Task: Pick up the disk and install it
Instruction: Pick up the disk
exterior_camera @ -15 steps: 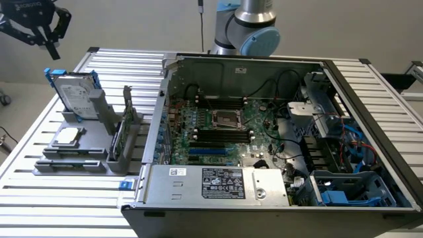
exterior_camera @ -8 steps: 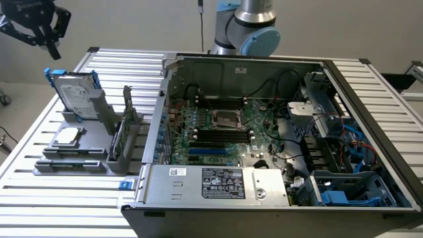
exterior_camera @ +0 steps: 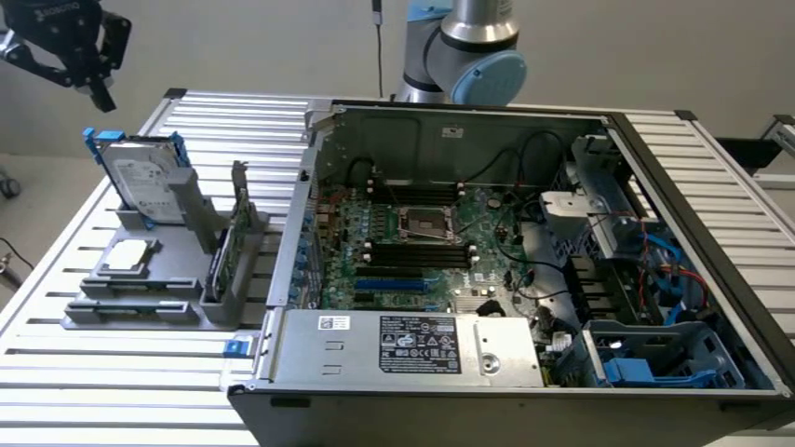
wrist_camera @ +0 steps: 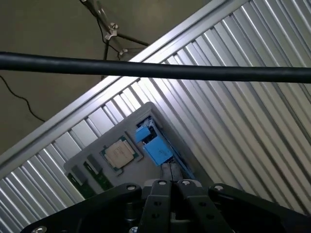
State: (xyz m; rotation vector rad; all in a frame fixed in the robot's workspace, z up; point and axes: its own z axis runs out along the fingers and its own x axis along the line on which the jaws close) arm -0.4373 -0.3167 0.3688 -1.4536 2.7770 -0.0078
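The disk stands upright in a grey holder on the slatted table, at the exterior view's left. It is silver-grey with a white label and blue rails. My gripper hangs above and slightly behind it, well clear of its top edge, with nothing in it. In the wrist view the two fingers are pressed together, so my gripper is shut. Beyond them the disk shows edge-on from above by its blue carrier.
An open computer case with its motherboard exposed takes up the table's middle and right; a blue drive bay sits at its near right corner. The holder also carries a square silver chip and a green card. A black cable crosses the wrist view.
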